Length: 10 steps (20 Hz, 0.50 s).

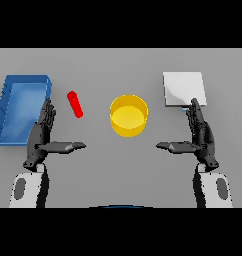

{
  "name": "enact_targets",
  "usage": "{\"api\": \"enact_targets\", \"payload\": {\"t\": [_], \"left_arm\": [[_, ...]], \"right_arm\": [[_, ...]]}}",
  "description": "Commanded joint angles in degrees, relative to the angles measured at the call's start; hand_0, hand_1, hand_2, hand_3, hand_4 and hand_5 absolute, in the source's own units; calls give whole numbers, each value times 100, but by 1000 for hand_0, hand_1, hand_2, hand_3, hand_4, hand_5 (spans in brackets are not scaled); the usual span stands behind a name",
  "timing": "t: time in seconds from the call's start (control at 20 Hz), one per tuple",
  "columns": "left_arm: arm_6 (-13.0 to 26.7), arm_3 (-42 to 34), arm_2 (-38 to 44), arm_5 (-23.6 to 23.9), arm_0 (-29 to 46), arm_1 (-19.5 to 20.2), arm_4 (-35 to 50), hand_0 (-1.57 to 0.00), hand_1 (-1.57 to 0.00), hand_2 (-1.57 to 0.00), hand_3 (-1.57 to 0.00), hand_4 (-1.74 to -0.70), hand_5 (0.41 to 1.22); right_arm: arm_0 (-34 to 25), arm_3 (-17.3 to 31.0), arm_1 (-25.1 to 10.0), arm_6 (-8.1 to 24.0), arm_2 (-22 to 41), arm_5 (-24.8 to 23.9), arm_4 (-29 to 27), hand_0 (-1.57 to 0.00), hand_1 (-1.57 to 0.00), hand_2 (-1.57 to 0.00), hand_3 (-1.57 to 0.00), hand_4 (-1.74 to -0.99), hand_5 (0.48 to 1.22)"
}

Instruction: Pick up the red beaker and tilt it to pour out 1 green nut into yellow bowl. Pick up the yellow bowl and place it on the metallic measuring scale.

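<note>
We see the red beaker [75,104] lying slantwise between blue tray [13,107] and yellow bowl [128,115], both hands [43,137] [199,136] flat-open, empty.

Left hand [41,136], right hand [200,134]: spread flat.

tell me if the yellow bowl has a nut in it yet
Empty, as far as shows: the yellow bowl shows only plain yellow inside, with no green nut.
</note>
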Motion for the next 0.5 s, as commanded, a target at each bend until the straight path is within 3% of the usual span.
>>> {"api": "enact_targets", "payload": {"t": [0.0,0.25,0.3,0.35,0.45], "left_arm": [[-1,-1,15,-5,2,17,15,1,1,1,1,-1151,599],[-6,-6,145,-133,28,185,166,1,1,1,1,-1151,599],[-107,-216,11,-204,186,362,-30,1,1,1,1,-1151,599],[-83,-409,-96,-245,338,469,-159,1,1,1,1,-1156,599],[79,-606,-196,-280,445,566,-263,1,1,1,1,-1161,599]], "right_arm": [[-13,8,7,7,3,-11,3,1,1,1,1,-1167,599],[-110,67,46,48,21,-60,45,1,1,1,1,-1167,599],[33,-88,-175,-334,266,-280,724,1,1,1,1,-1167,599],[180,-247,-216,-500,494,-447,1188,1,1,1,1,-1163,595],[377,-379,-260,-522,686,-616,1647,1,1,1,1,-1160,591]]}}
